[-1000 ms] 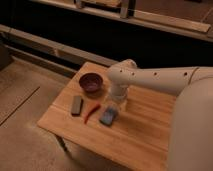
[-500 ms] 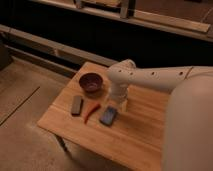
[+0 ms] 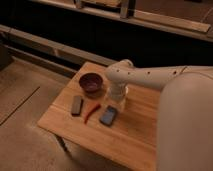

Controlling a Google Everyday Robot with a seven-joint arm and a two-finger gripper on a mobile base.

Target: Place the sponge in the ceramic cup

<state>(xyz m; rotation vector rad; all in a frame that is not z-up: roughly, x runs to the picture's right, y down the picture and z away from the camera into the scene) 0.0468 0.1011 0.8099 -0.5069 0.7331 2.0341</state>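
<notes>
One sponge (image 3: 108,115) lies flat on the table (image 3: 135,137), just lower left of the gripper (image 3: 119,100), its long axis slanting to the upper right, the fingers spread apart and off it.

Single camera view, set high, looking down and forward. The robot's white arm (image 3: 150,77) enters from the right edge, and its bulk fills the lower right corner, close to the lens. The wooden table (image 3: 135,135) lies at middle range, its right end hidden behind that arm. Floor (image 3: 25,110) shows at left, with a dark ledge (image 3: 60,50) beyond. The gripper (image 3: 117,101) hangs low over the table's middle, just beside the sponge (image 3: 108,116).
</notes>
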